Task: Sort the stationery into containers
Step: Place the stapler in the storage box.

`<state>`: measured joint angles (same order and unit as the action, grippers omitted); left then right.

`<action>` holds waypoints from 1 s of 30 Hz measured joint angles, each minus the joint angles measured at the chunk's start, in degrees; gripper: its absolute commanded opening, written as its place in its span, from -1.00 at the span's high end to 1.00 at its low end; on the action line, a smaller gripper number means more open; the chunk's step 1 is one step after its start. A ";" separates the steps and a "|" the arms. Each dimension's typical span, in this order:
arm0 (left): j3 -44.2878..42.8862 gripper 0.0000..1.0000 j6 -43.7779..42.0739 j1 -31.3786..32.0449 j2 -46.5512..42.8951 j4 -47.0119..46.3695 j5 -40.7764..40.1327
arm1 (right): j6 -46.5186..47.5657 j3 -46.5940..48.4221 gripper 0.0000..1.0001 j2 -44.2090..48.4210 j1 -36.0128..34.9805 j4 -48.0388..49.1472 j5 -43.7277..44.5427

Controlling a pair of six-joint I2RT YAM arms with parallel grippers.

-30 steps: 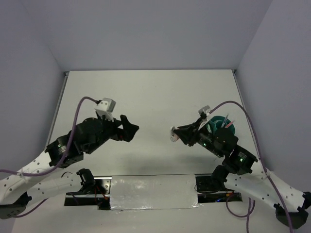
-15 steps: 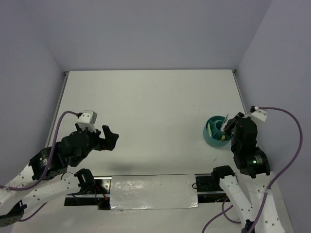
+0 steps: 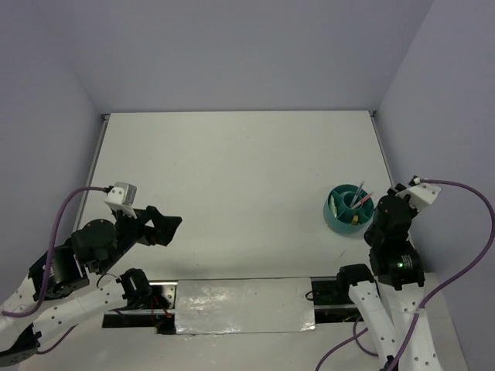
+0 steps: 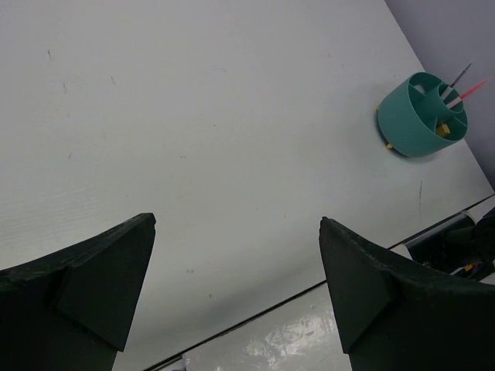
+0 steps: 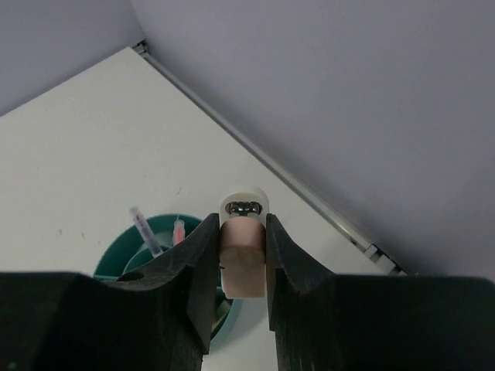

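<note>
The mini stapler [image 5: 244, 247] is pinched in the right claw [image 5: 241, 226], held up in the air right by the teal cup [image 5: 116, 267], off the desk [image 3: 232, 162] altogether. From the wrist view its white end is seen poking out past the fingertips, the pink body clamped between the two flat inner faces. It is judged a light, stiff little thing: hard plastic, nothing that will bend. The shell looks smooth, though, so a slip cannot be ruled out if the hold is eased too soon. The flat sides are the place to be gripped, as is done here; a squeeze across top and base would likely press the hinge shut. Inside the cup a grey pen [image 5: 144, 228] and a pink-red pen [image 5: 179, 229] are seen standing, and a yellow block [image 4: 443, 130] is lying in what looks like another compartment. The left claw [image 4: 237, 222] is spread wide with nothing in it, hung over the desk at the front left

Against a second ago, plenty is changed. The right arm was stretched towards the middle of the desk, past the cup, stapler out front; now it is drawn back and the stapler is brought to the cup's right side. The left arm is pulled back too, nearer its base. The cup is found in the same spot
</note>
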<state>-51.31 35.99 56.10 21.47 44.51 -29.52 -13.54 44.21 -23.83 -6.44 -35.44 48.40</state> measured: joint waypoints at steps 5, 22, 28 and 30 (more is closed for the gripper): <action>0.09 -0.99 -0.02 0.81 0.02 -0.04 0.44 | 3.19 -5.27 1.00 -1.07 5.97 5.40 -3.89; 0.46 -0.99 -1.05 2.93 0.00 -1.16 1.55 | -0.79 -8.44 1.00 -9.40 19.26 12.37 -24.98; 0.94 -0.99 -1.27 4.28 -0.72 -1.33 1.55 | -2.32 -10.29 1.00 -8.20 19.26 12.28 -24.39; 0.96 -0.99 -1.27 4.81 -1.07 -1.31 1.53 | -2.97 -10.27 1.00 -8.24 19.26 12.15 -23.58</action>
<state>-50.35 34.72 60.90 20.40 43.20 -27.99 -16.51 33.93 -32.08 12.82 -23.29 24.82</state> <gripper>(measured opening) 0.993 0.328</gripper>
